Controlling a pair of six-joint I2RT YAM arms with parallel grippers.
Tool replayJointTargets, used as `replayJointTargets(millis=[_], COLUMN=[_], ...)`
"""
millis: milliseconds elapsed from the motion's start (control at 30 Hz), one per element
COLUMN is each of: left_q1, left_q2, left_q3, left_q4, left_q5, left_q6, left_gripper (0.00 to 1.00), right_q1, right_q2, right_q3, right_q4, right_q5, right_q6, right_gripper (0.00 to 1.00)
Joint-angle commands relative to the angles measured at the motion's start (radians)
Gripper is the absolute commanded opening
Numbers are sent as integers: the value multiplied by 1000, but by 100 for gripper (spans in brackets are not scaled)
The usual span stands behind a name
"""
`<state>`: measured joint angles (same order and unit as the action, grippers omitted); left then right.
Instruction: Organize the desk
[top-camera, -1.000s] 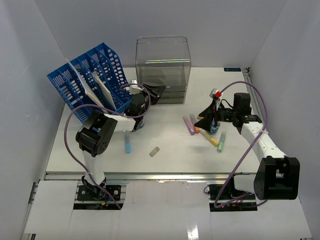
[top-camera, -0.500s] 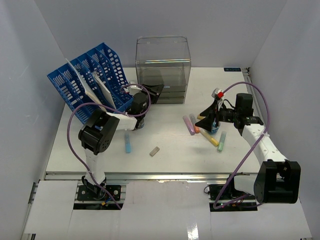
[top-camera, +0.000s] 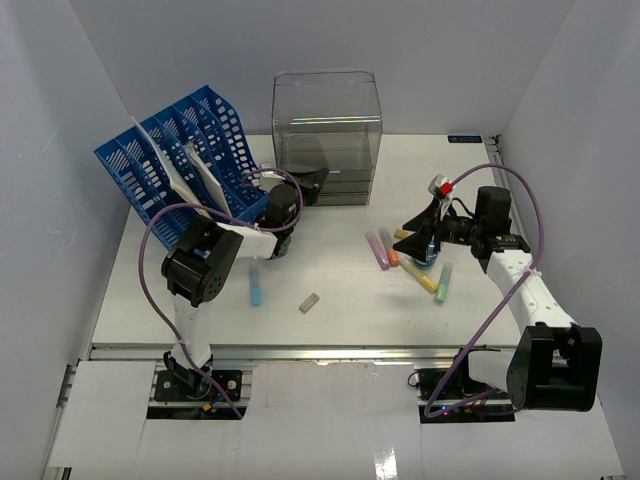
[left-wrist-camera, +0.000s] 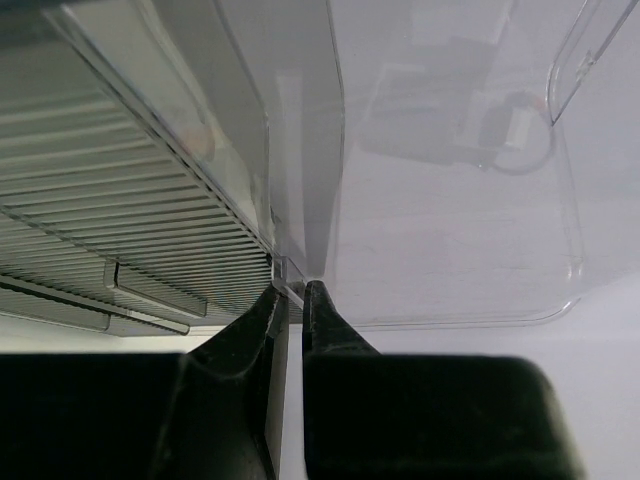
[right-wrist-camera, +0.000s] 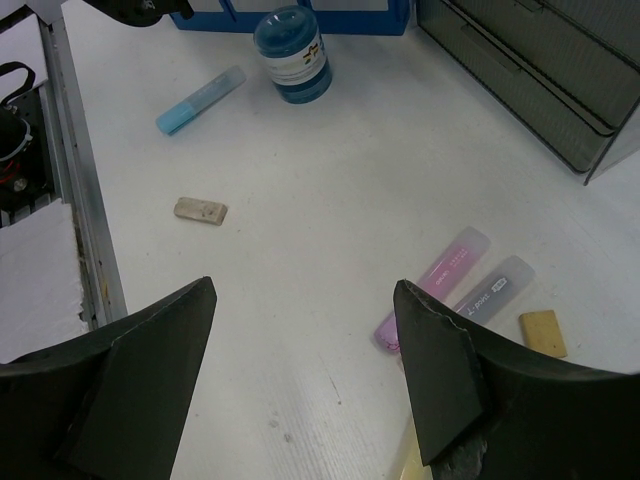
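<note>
At worktop (top-camera: 340, 275) 12 o'clock, left jaws clenched on clear drawer box (top-camera: 327, 120) corner, right jaws released over highlighters (top-camera: 377, 250).

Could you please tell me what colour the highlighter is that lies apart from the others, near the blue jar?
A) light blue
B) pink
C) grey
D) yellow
A: the lone highlighter beside the blue jar is light blue, while the pink highlighter and the grey highlighter lie side by side, well away from it.
</note>
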<state>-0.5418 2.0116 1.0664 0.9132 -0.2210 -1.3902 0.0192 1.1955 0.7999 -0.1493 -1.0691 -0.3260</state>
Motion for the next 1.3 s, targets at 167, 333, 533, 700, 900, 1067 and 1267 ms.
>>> replayJointTargets(millis=[167,333,533,700,900,1067,1267], left_q1=[-18,-32,-33,-33,-33,-33,-31], left_q2=[-67,-154,-262,-306,-368,-443,-510], left_q3=[-40,-134,-235,-244,-265,-287,-290], left_q4=[110,167,183,166,177,152,117], left_q5=[62,110,152,209,260,270,284], left_q6=[37,32,25,18,3,41,73], left_gripper=[0,0,0,0,0,0,0], right_q1=[-7,-7,-7,-7,21,81,157], right_q2=[-27,-13,2,14,24,81,194], right_q3=[-45,-64,-57,-20,12,67,162], right_q4=[111,162,215,303,622,758,821], right_q5=[15,38,47,34,119,177,213], right_q6=[92,140,185,289,653,770,812], right_gripper=[79,81,83,86,89,92,92])
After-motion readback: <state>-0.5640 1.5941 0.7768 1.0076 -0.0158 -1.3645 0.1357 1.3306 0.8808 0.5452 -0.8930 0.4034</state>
